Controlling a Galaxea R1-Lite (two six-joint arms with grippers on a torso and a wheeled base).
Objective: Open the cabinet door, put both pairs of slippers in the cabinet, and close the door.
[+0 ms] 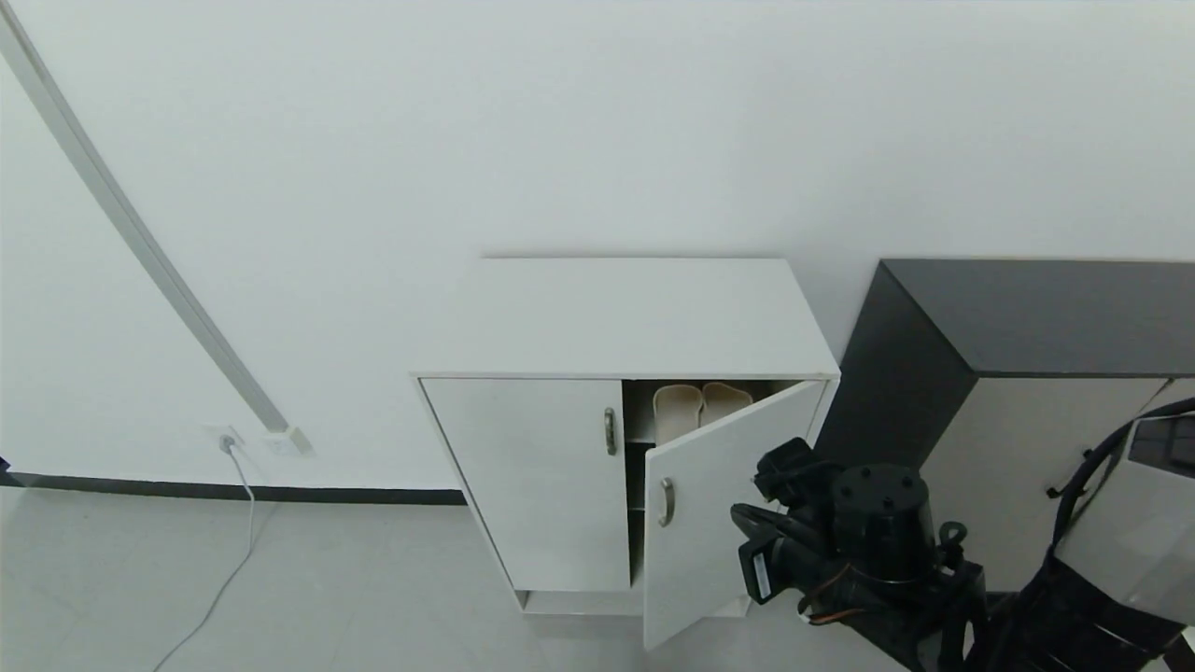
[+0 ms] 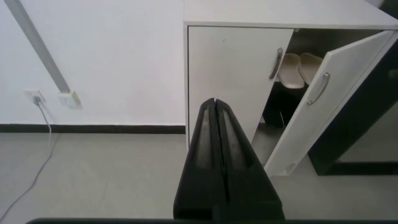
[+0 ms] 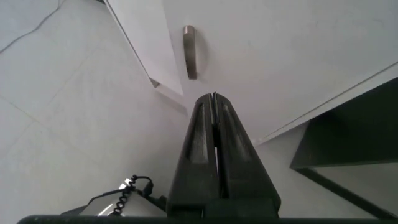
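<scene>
**Right gripper at the ajar door: count by item**

Right gripper (image 3: 213,99): one, fingers pressed together, just off the outer face of the right door (image 1: 695,523), near its handle (image 3: 190,52).
Left gripper (image 2: 214,106): one, fingers pressed together, well back from the cabinet.
White cabinet (image 1: 635,317): one.
Doors: two. The left door (image 1: 532,476) is shut and the right door is ajar.
Pale slippers (image 1: 677,411): two, side by side on the upper shelf inside.

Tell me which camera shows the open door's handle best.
The right wrist view: the handle sits close and unobstructed. The head view shows the handle farther off; the left wrist view shows the handle farther off, at an angle.
</scene>
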